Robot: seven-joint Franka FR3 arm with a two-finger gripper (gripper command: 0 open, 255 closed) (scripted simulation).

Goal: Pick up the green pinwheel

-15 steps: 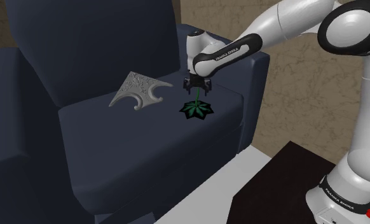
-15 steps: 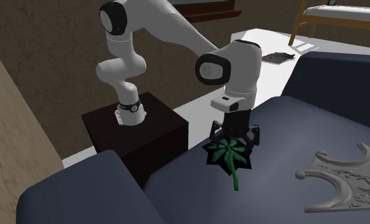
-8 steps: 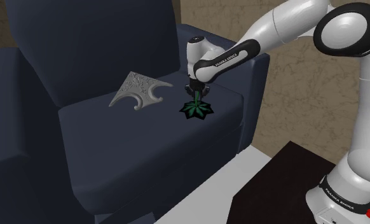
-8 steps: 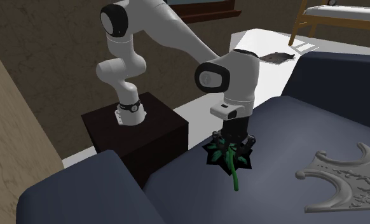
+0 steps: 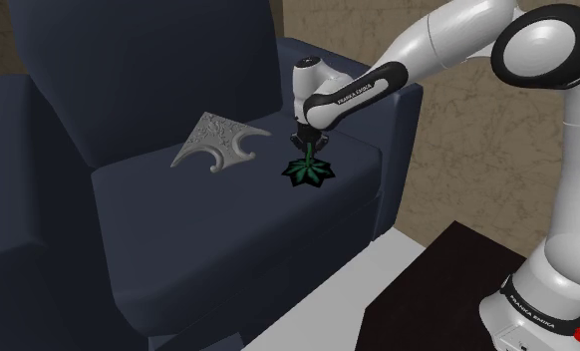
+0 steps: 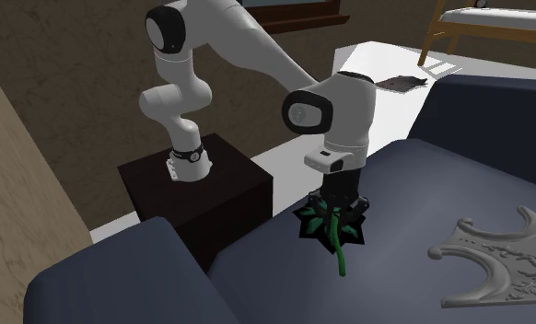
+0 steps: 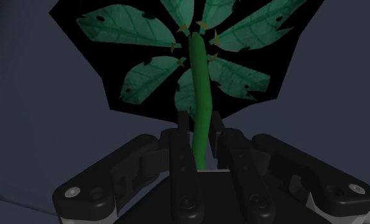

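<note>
**Gripper closes on pinwheel stem on armchair seat**

Your gripper (image 5: pixel 306 150) stands straight down over the seat of a dark blue armchair (image 5: pixel 178 239), clamped on the stem of the green pinwheel (image 5: pixel 308 172). In the wrist view you see the two black fingers (image 7: pixel 182 149) pressed against either side of the green stem, which runs up from between them to the hub of the leaf-shaped blades. The pinwheel's head (image 6: pixel 335 230) lies on the cushion, on a black backing, near the seat's edge on the side facing the robot's dark stand (image 6: pixel 197 184). The white arm (image 5: pixel 447 40) reaches in over the chair's armrest from the shoulder view's right. A grey ornate bracket (image 5: pixel 216 142) lies flat on the same cushion, apart from the pinwheel, toward the shoulder view's left and close to the backrest.
</note>
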